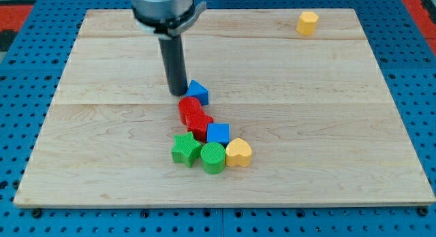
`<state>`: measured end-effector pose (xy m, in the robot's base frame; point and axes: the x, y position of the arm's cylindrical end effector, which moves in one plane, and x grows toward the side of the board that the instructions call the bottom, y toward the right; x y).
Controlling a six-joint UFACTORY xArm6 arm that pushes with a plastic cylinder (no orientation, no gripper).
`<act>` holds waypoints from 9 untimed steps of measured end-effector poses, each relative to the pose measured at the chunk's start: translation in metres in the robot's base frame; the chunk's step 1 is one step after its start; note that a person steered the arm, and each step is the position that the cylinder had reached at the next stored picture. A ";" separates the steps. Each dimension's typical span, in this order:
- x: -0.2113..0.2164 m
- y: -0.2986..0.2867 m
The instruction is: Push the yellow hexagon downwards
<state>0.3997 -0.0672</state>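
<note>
The yellow hexagon (308, 22) sits alone near the view's top right corner of the wooden board (102, 141). My tip (178, 92) rests on the board near the centre, far to the left of and below the hexagon. It stands just left of a blue triangular block (198, 92), close to or touching it.
Below my tip lies a cluster: two red blocks (190, 108) (199, 124), a blue cube (219, 133), a green star (185, 149), a green cylinder (212, 157) and a yellow heart (238, 152). A blue pegboard (27, 53) surrounds the board.
</note>
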 end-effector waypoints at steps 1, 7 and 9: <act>-0.045 0.001; -0.150 0.293; -0.079 0.286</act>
<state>0.3207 0.2188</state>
